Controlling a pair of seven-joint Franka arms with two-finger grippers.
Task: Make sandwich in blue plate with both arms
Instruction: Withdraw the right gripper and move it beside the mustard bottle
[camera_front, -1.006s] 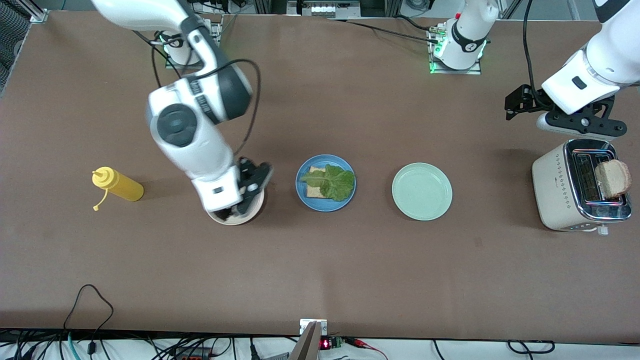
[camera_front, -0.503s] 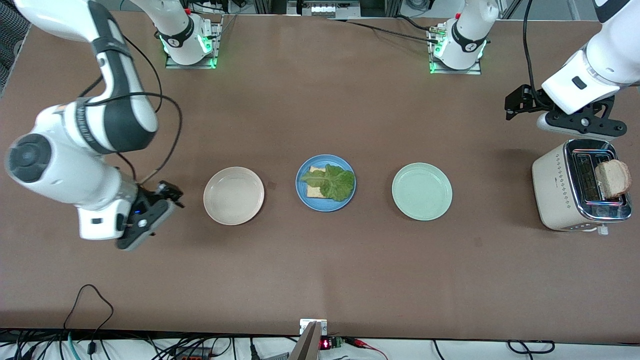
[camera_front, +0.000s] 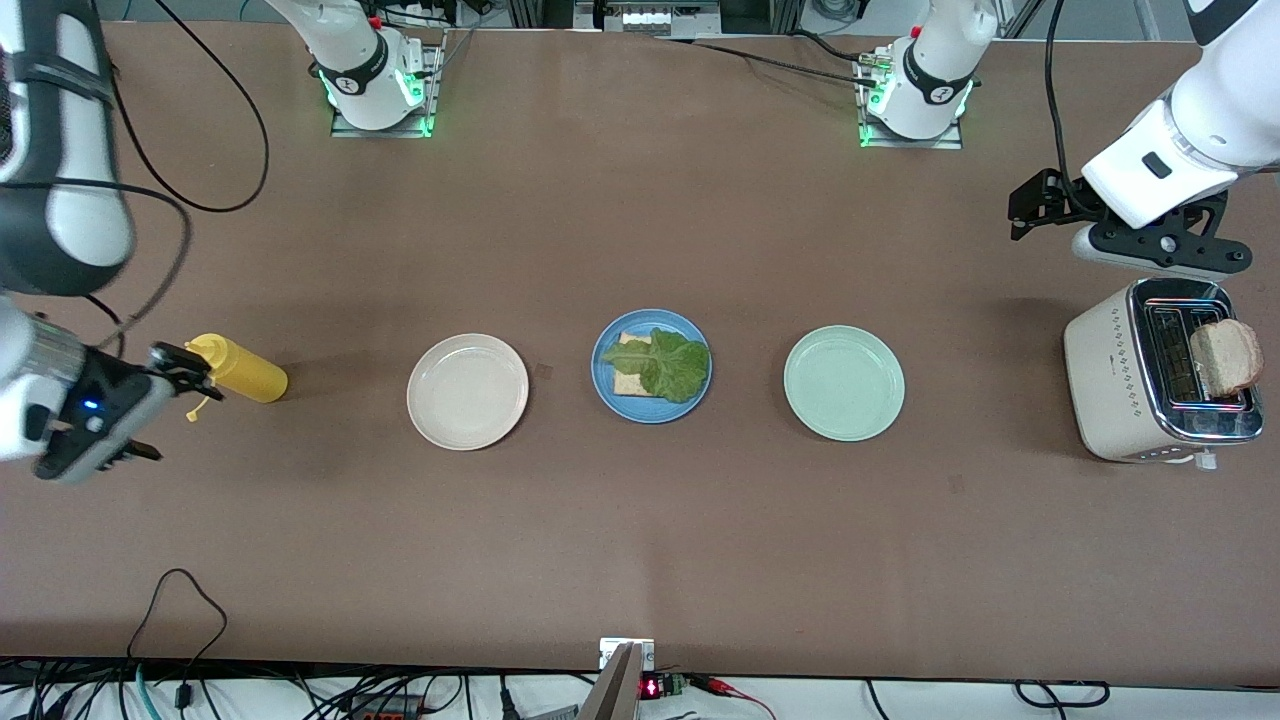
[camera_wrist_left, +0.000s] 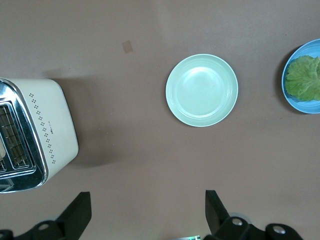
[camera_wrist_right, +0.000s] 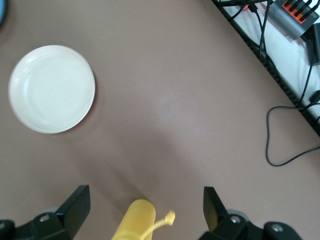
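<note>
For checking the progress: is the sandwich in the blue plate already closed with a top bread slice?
Not closed. The lettuce lies uncovered on one slice in the blue plate.

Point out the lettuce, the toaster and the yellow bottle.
lettuce (camera_front: 668, 366), front view, middle of the leaf.
toaster (camera_front: 1110, 385), front view, cream side wall.
yellow bottle (camera_front: 243, 371), front view, middle of the body.

Lettuce-topped bread (camera_front: 655, 368) on blue plate (camera_front: 604, 388)
</note>
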